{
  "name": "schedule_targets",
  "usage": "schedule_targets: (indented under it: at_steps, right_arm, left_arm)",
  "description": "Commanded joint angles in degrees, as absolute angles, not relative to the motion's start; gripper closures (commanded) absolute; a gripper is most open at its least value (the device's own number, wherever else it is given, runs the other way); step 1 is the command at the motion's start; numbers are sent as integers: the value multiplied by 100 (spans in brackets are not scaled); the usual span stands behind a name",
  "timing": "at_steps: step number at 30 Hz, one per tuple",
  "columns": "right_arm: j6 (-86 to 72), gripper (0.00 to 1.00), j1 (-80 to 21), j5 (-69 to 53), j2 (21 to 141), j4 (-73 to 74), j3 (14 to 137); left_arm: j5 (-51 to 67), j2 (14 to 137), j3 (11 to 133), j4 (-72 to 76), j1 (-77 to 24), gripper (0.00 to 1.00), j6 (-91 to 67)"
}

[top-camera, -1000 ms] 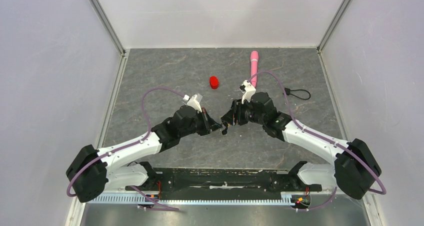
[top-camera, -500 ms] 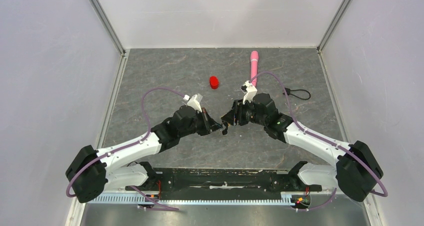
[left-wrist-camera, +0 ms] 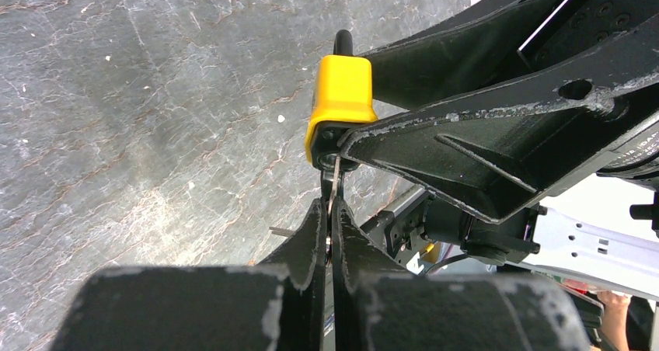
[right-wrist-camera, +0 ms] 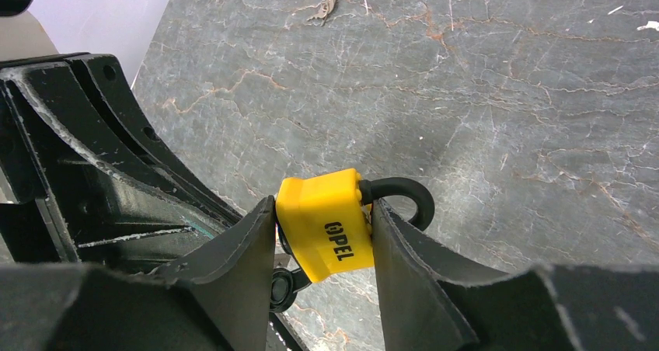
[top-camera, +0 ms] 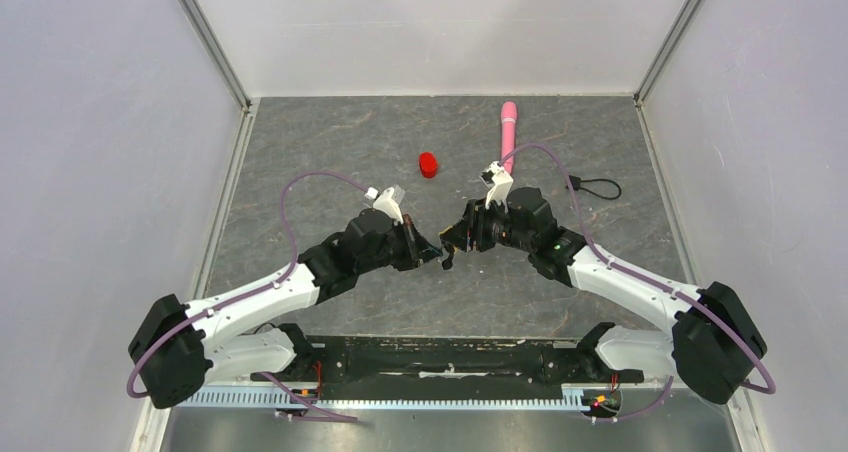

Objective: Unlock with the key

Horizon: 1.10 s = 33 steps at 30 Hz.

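Fingers of the left gripper (left-wrist-camera: 329,238) were clenched on the key (left-wrist-camera: 332,189), mid-frame in the left wrist view, its tip at the lower end of the padlock (left-wrist-camera: 340,95), which the right gripper (right-wrist-camera: 322,223) grasped. A twist off-axis could bend the thin key or slip it loose.

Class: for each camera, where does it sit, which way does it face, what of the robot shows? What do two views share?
Top external: above and behind, facing down on the grey stone-patterned table; left arm and right arm show.
Left wrist: on the left arm, facing along the left fingers, shut on the thin silvery metal key, toward the yellow padlock.
Right wrist: on the right arm, facing down past the right fingers clamping the padlock.
Shared: both wrist views show the padlock.
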State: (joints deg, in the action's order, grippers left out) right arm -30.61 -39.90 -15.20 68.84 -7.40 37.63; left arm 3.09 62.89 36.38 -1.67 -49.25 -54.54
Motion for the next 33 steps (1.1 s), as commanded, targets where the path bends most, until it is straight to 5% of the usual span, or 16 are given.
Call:
schedule_targets:
  at_steps: [1, 33]
  right_arm:
    - [-3203, 100, -4003, -1881, 6750, -1556, 3824]
    - [-2621, 100, -4129, -2155, 6886, -1494, 3718]
  left_arm:
    - [194, 6330, 3771, -87, -4913, 98, -5230]
    - [23, 6189, 4228, -174, -4852, 98, -5256]
